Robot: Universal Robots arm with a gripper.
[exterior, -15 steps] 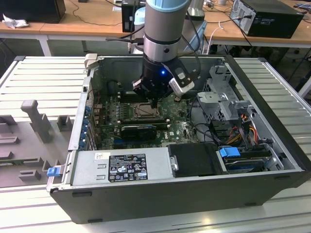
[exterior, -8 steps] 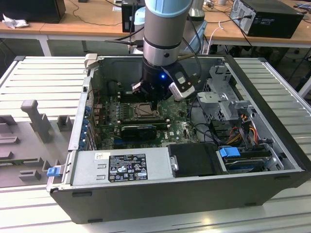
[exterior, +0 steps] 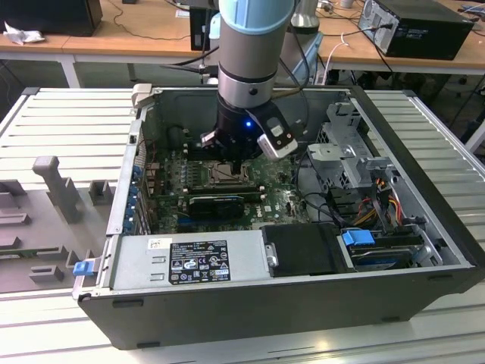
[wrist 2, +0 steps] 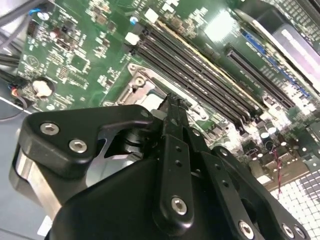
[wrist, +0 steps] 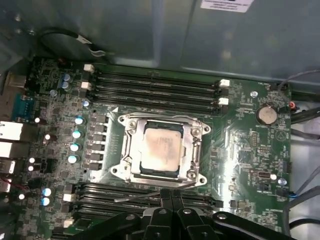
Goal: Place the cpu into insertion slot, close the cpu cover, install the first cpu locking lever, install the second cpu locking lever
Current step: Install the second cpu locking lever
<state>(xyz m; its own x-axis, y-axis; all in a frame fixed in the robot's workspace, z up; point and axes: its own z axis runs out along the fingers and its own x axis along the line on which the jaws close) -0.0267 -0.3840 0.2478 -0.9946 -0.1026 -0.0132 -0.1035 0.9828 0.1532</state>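
The arm hides part of the insertion slot (exterior: 225, 173) in the exterior view, while the gripper (wrist: 171, 195), fingers pressed together empty, hovers beside the cpu (wrist: 161, 147) seated under the cpu cover (wrist: 196, 142).

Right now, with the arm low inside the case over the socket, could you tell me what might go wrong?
1. The gripper hangs close beside the cpu cover; a small sideways slip could knock the frame or the cpu in its window.
2. A thin lever wire lies loose by the memory slots; it may snag.
3. Cables crowd the case near the arm.
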